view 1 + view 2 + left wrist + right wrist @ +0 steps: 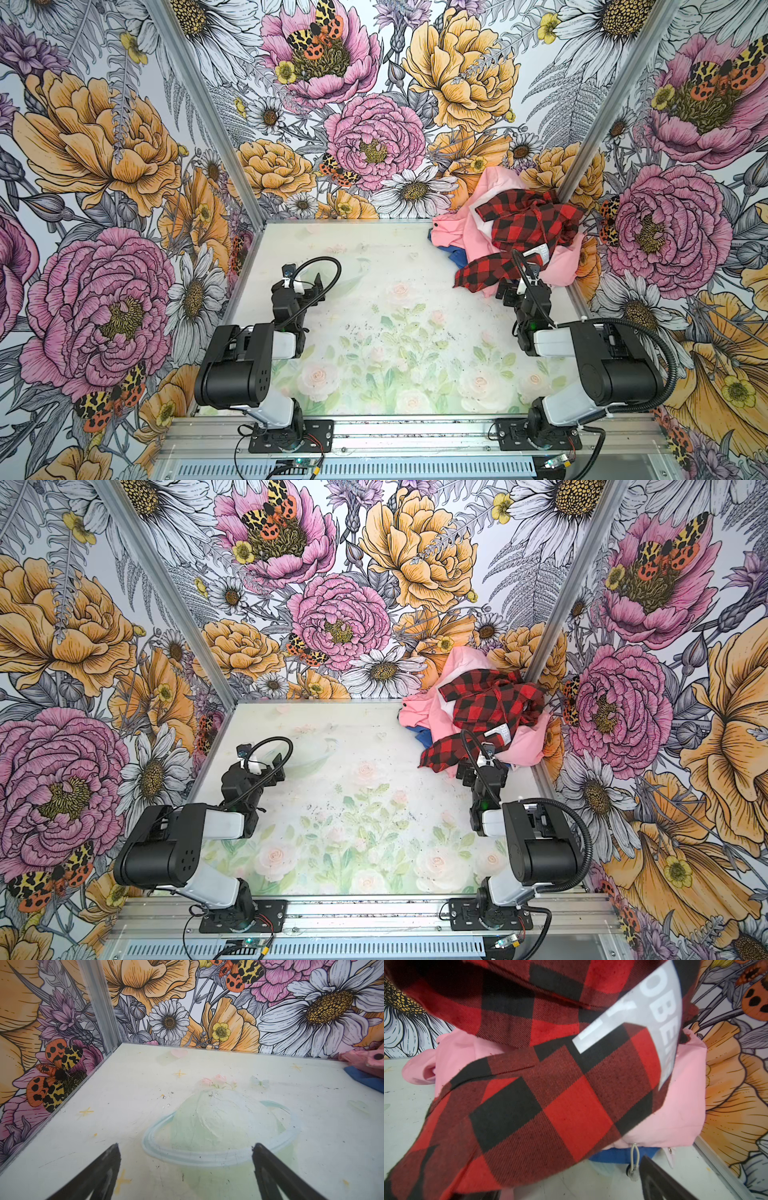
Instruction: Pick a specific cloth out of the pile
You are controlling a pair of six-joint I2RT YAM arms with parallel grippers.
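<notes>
The pile (521, 226) (490, 704) sits in the table's back right corner, a red-and-black checked shirt (550, 1088) lying over a pale pink garment (467, 235) (679, 1109). Of the royal-blue cloth only slivers show beneath the pink fabric, at the pile's left edge (458, 258) (419, 734) (365, 1079) and at its front edge (616, 1155). My right gripper (509, 293) (569, 1178) stands open at the pile's front edge. A checked sleeve drapes over one of its fingers and nothing is gripped. My left gripper (316, 286) (186, 1147) is open over bare table, far from the pile.
A grey printed label (633, 1016) lies on the checked shirt. An elastic cord loop with a toggle (634, 1159) hangs from the pink garment beside my right finger. Flowered walls and a metal corner post (590, 153) close in the pile. The table (374, 316) carries a faded floral print.
</notes>
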